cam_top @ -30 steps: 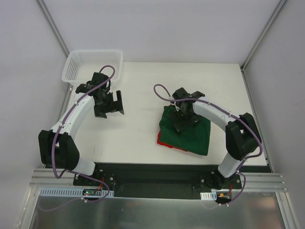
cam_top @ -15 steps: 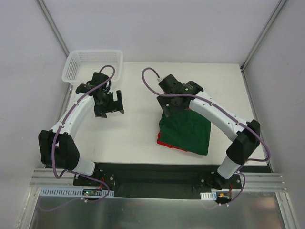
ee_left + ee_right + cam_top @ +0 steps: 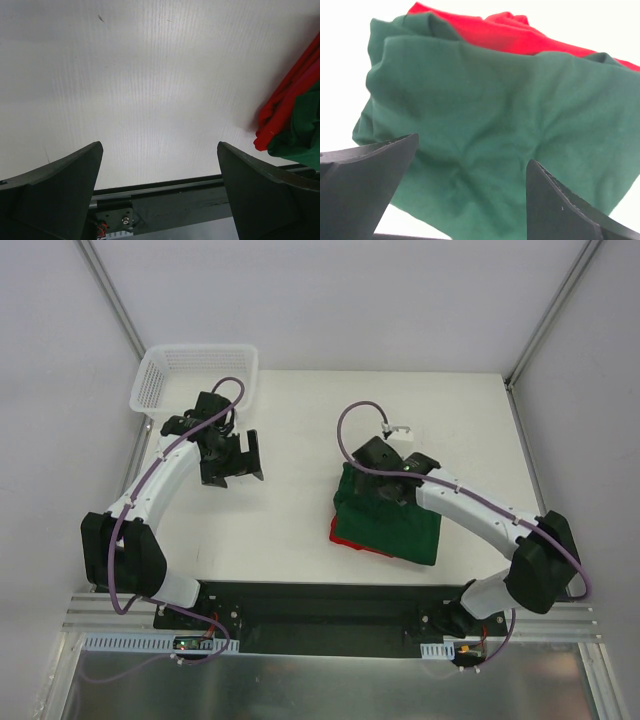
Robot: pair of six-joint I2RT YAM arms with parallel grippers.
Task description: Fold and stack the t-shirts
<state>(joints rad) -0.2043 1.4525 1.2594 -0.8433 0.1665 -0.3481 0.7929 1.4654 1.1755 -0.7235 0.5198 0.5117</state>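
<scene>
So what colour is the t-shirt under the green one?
Red. The red t-shirt shows best in the right wrist view.

White mesh basket (image 3: 150,390): plastic, upright, at the far left corner of the surface (image 3: 300,525), partly overhanging its edge.
Surface: white, flat, matte; a small dark speck (image 3: 101,19) shows in the left wrist view.
Black strip (image 3: 330,600): runs along the near edge of the surface.
Silver rail (image 3: 100,618): just in front of the strip.
Metal sheet (image 3: 330,680): nearest the camera.
Grey wall panels (image 3: 350,300): behind and at both sides, joined by two slanting metal posts (image 3: 110,290).
</scene>
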